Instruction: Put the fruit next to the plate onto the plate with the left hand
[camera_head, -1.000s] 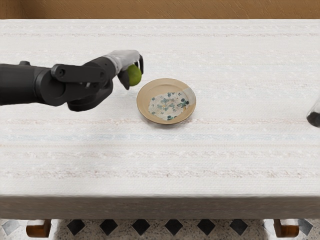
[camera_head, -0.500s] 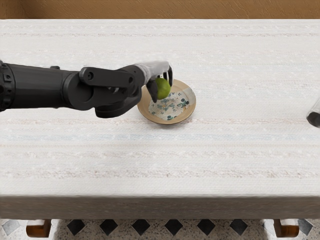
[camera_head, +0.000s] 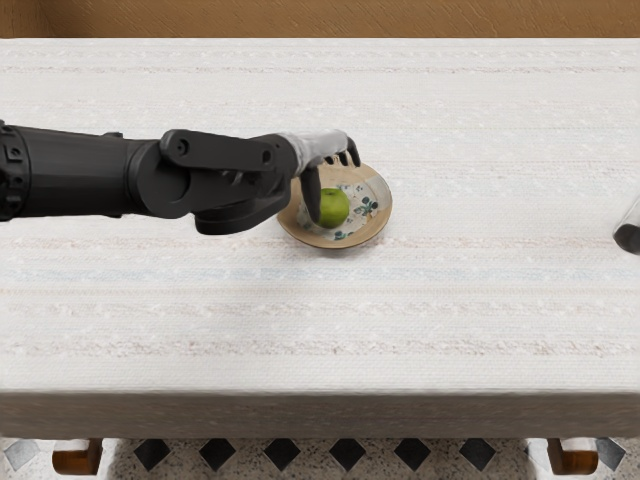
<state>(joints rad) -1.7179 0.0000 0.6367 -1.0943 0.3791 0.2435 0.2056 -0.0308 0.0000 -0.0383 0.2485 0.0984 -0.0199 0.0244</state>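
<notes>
You see the dark-tipped fingers (camera_head: 345, 155) of the left hand (camera_head: 315, 152) spread apart over the far rim of the plate, and they hold nothing. The thumb (camera_head: 312, 198) points down toward the near side and stands just beside the left side of the small round green fruit (camera_head: 334, 207). You cannot tell if the thumb touches the fruit or not.

The fruit lies inside the round shallow ceramic plate with a tan rim and a white middle with blue-green spots (camera_head: 381, 203). It sits at about the middle of the plate, on the spotted part, and no finger closes around it. The pale grey palm hangs above the far-left part of the plate and hides that part of the rim.

Behind the hand, the thick black arm (camera_head: 90, 175) comes in from the left edge, and its round dark wrist joint covers the surface just left of the plate.

The plate stands on the white, cloth-like surface (camera_head: 450, 300), in the far half and a little right of the middle, well apart from every edge.

At the right edge of the surface, only a small dark part of the right hand (camera_head: 629, 230) shows, about level with the plate and well apart from it.
</notes>
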